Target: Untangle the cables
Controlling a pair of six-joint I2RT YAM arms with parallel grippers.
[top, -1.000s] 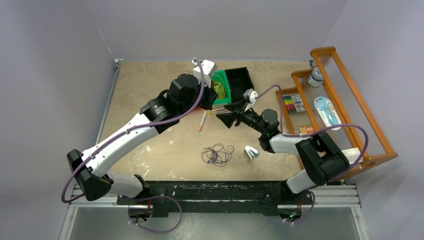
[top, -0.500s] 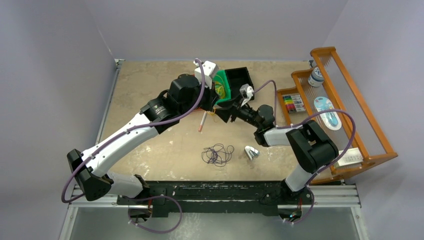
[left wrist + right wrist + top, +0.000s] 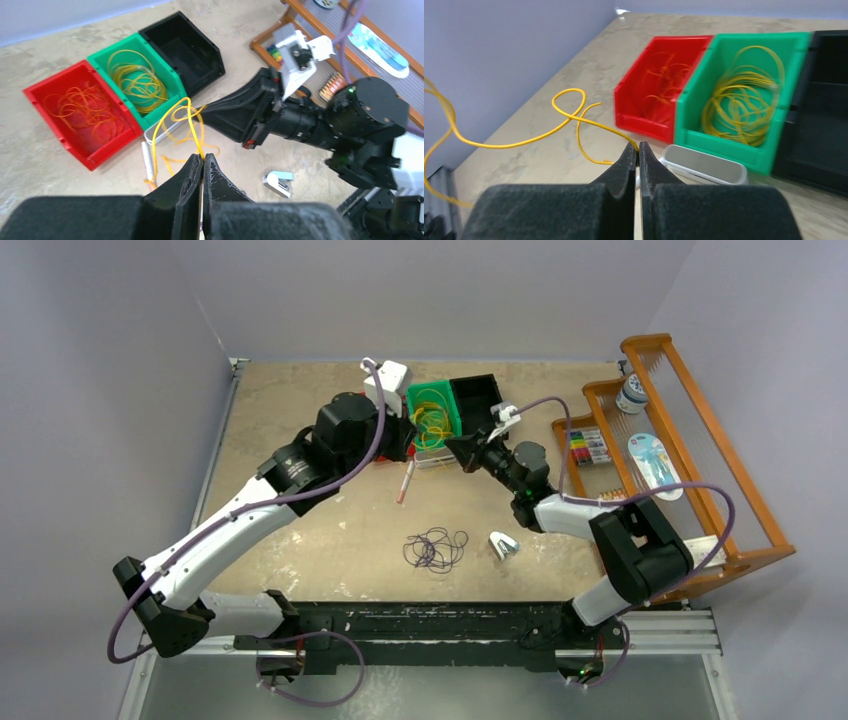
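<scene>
Left wrist view: left gripper (image 3: 202,169) is clamped on a yellow cable (image 3: 170,116). The right gripper (image 3: 638,151) pinches what looks like the same strand, just near of the green bin (image 3: 719,142). A loose loop sits between them, so best to draw apart slowly with gentle tension. Purple cable (image 3: 436,548) lies nearer, untouched.

On the beige mottled tabletop (image 3: 290,400), a red plastic bin (image 3: 644,122), a green plastic bin (image 3: 724,142) and a black plastic bin (image 3: 476,400) stand side by side at the far middle. A clear flat tray (image 3: 704,165) lies just on the near side of the green one. A white pen with a red tip (image 3: 404,480) and a small silver-white clip (image 3: 503,544) lie nearer, while an orange wooden rack (image 3: 648,342) on the right holds a small white-and-blue jar (image 3: 632,392), a set of coloured markers (image 3: 588,446) and a blue-and-white packet (image 3: 652,462).
</scene>
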